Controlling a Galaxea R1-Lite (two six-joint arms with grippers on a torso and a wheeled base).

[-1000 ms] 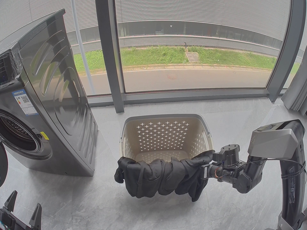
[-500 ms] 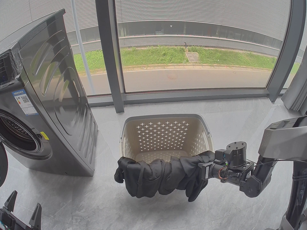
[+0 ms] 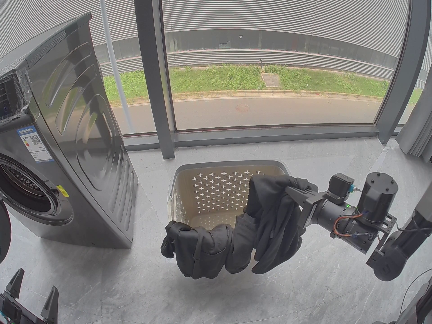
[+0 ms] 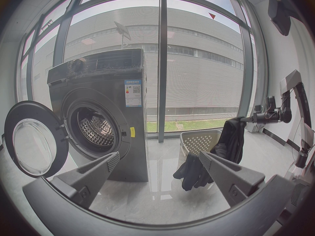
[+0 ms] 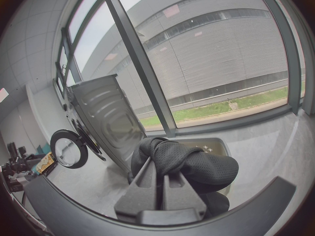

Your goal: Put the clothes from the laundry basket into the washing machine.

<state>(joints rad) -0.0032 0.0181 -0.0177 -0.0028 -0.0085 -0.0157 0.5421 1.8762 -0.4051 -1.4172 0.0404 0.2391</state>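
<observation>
A black garment (image 3: pixel 270 217) hangs over the near rim of the beige laundry basket (image 3: pixel 216 190). One end of it is lifted above the basket's right side, and my right gripper (image 3: pixel 291 191) is shut on that end; its fingers (image 5: pixel 149 181) pinch the mesh cloth (image 5: pixel 190 164). The garment's other end droops outside the basket's front wall. The grey washing machine (image 3: pixel 81 127) stands to the left with its drum (image 4: pixel 95 130) exposed and its round door (image 4: pixel 32 141) swung open. Low at the near left, my left gripper (image 3: pixel 36 284) is open and holds nothing.
Tall windows with a dark frame post (image 3: pixel 155 68) rise just behind the basket. Bare grey floor (image 3: pixel 135 284) lies between the washer and the basket. A curtain (image 3: pixel 418 127) hangs at the far right.
My right gripper has risen and swung back over the basket's right side, lifting the garment's right end. The left end stays draped over the rim. The left gripper has not moved.
</observation>
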